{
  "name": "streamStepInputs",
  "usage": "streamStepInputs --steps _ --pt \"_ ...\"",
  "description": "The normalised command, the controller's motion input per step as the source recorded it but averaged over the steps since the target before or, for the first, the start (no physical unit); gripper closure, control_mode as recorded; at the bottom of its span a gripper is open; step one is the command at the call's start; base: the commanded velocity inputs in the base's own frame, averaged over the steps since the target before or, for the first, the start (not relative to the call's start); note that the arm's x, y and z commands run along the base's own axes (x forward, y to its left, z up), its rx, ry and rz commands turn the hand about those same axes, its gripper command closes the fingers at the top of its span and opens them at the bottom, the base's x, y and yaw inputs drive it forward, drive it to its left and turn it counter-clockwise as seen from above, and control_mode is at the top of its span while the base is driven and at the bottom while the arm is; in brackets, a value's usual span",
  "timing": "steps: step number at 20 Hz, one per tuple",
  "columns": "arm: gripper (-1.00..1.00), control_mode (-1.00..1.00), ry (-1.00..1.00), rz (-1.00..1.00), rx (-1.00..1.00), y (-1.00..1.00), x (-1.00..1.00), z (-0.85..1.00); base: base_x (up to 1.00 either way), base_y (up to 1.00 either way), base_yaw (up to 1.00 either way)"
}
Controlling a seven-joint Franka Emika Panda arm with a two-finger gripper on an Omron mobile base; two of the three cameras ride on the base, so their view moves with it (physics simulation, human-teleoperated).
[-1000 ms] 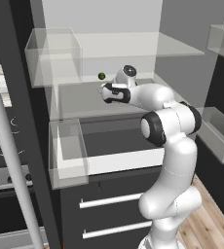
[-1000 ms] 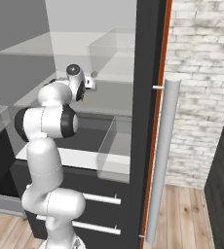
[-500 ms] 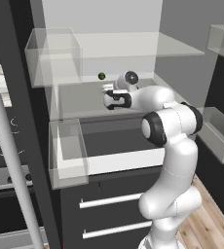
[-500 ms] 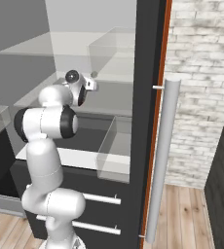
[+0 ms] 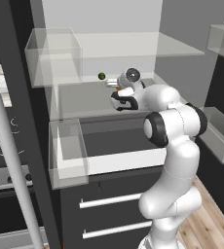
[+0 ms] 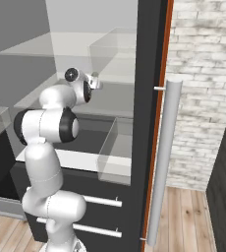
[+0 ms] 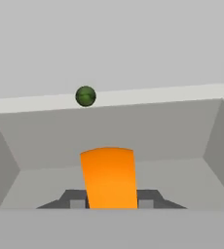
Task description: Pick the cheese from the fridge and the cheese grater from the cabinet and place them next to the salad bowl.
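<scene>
My gripper [image 7: 111, 202] is shut on the cheese [image 7: 109, 177], an orange block standing up between the two dark fingertips [image 7: 77, 203]. In the left base view the gripper [image 5: 113, 84] reaches over the middle shelf of the open fridge [image 5: 80, 99], with a sliver of orange cheese [image 5: 119, 89] at the hand. The right base view has the gripper [image 6: 96, 84] at the same shelf. The cheese grater, the cabinet and the salad bowl are out of view.
A small dark green ball [image 5: 102, 76] [image 7: 85, 96] lies further back on the shelf. A clear drawer [image 5: 67, 151] juts out below. A long grey door handle [image 6: 161, 162] stands to the right, a stove [image 5: 2, 146] to the left.
The hand has turned at the wrist and drawn back a little to the right in the left base view, with the cheese still in its grip. The green ball has stayed put.
</scene>
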Motion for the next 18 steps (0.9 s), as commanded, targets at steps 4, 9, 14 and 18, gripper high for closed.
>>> streamStepInputs --steps 4,9,14,18 --pt "1.00 -1.00 0.03 -0.14 0.00 0.00 -0.05 0.14 0.00 0.00 0.00" --pt "1.00 -1.00 0.00 -0.06 0.00 0.00 -0.33 0.00 0.00 0.00 0.00" --pt "1.00 -1.00 0.00 -0.02 0.00 0.00 -0.45 0.04 0.00 0.00 0.00" --pt "1.00 -1.00 0.03 0.00 0.01 0.00 -0.35 0.24 0.00 0.00 0.00"
